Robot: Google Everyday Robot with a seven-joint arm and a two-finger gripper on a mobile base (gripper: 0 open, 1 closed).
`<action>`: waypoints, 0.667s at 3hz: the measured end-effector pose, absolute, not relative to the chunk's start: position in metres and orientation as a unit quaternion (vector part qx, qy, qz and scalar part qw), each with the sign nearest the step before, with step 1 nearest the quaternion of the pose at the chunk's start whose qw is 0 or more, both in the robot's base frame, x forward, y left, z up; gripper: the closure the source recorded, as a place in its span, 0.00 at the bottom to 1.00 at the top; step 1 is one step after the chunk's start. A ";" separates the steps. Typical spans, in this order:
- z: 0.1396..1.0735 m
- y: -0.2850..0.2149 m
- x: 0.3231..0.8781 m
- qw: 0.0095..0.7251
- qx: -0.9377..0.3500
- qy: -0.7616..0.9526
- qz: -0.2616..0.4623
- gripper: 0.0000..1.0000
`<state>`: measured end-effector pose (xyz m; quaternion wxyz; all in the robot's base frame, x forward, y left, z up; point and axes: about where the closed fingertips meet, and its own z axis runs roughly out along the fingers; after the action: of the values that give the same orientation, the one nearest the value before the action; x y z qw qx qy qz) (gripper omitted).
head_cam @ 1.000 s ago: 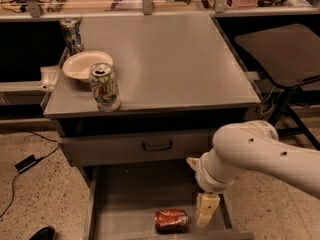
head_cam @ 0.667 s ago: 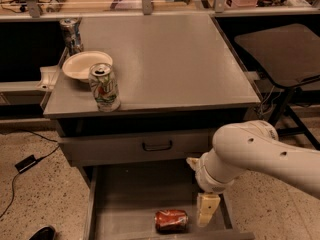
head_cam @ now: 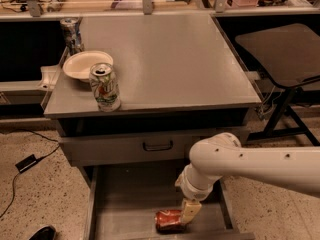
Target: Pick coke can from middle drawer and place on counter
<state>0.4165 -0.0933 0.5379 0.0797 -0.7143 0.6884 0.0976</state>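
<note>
The coke can (head_cam: 167, 220), red with silver ends, lies on its side on the floor of the open middle drawer (head_cam: 125, 199), near its front edge. My gripper (head_cam: 187, 217) reaches down into the drawer from the white arm (head_cam: 235, 161) on the right and is right against the can's right end. The counter (head_cam: 170, 59) is the grey cabinet top above the drawer.
A white-and-green soda can (head_cam: 105, 86), a white plate (head_cam: 85, 64) and a silvery-blue can (head_cam: 71, 33) stand on the counter's left side. A closed drawer front with a black loop handle (head_cam: 158, 145) is above the open drawer. A dark chair (head_cam: 282, 49) stands at the right.
My gripper has moved left inside the drawer, from a gap beside the coke can to right against its right end. The can has stayed in place.
</note>
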 end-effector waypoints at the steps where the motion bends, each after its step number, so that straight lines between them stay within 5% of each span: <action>1: 0.489 -0.088 0.411 0.066 -0.712 0.690 0.112 0.25; 2: 0.449 -0.081 0.407 0.081 -0.706 0.693 0.120 0.28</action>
<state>0.4070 -0.0814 0.4493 0.0813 -0.7057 0.6935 0.1200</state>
